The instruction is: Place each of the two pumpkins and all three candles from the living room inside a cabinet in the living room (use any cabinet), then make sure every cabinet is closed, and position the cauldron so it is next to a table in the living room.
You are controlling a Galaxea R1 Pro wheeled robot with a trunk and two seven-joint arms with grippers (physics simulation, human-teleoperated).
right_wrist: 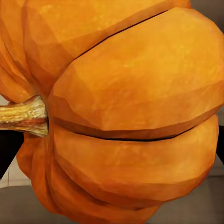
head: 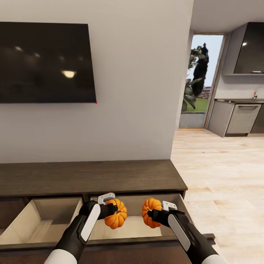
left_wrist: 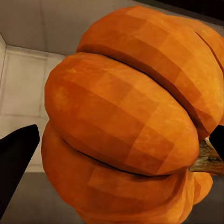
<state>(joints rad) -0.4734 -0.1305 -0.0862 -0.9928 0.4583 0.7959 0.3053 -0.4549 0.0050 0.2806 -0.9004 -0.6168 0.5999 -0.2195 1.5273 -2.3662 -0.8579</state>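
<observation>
The long dark brown cabinet point(head: 91, 178) stands under the wall, with two pull-out fronts drawn open and pale beige insides showing. My left gripper point(head: 114, 211) is shut on one orange pumpkin point(head: 116, 215), held above the right-hand open drawer point(head: 132, 225). My right gripper point(head: 154, 213) is shut on the other pumpkin point(head: 151, 212), over the same drawer. Up close, the left wrist view has its ribbed pumpkin point(left_wrist: 126, 126) between dark fingers point(left_wrist: 16, 158), and the right wrist view has its pumpkin point(right_wrist: 126, 112) with a brown stem. No candles, cauldron or table are in view.
A black television point(head: 46, 62) hangs on the grey wall above the cabinet. The left-hand drawer point(head: 44, 220) is open too. To the right, pale wood floor point(head: 220, 176) leads to a kitchen with grey units point(head: 240, 117) and a glass door point(head: 200, 80).
</observation>
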